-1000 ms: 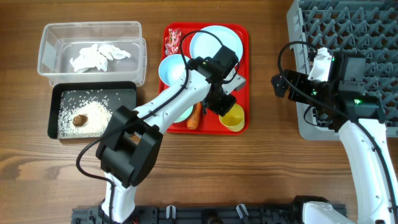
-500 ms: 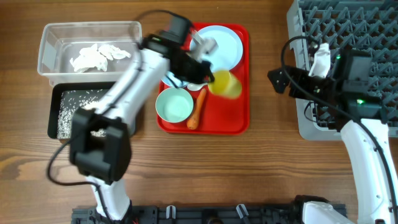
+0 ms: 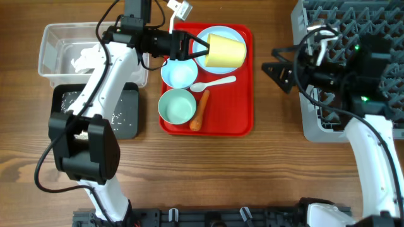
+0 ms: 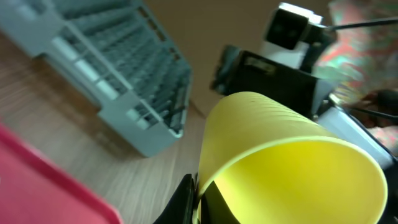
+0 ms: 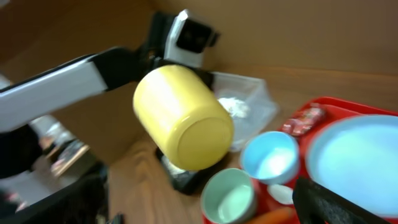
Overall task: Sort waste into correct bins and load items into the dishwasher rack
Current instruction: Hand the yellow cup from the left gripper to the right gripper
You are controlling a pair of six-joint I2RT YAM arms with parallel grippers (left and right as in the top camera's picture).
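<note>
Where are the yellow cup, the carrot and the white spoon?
yellow cup (image 3: 226, 50), overhead view, on its side wall.
carrot (image 3: 200, 110), overhead view, at mid-length.
white spoon (image 3: 214, 82), overhead view, on its handle.

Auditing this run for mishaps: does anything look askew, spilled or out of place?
The cup is tipped on its side in the left claw, held in the air over the plate, base toward the rack; nothing visibly spills from it. The carrot lies unsorted on the tray beside a bowl.

tabletop (image 3: 252, 180) wooden | red tray (image 3: 233, 116) beneath left pincer (image 3: 192, 49) | clear tub (image 3: 45, 58), black tub (image 3: 127, 123) behind it | grey rack (image 3: 310, 129) beyond its tips
</note>
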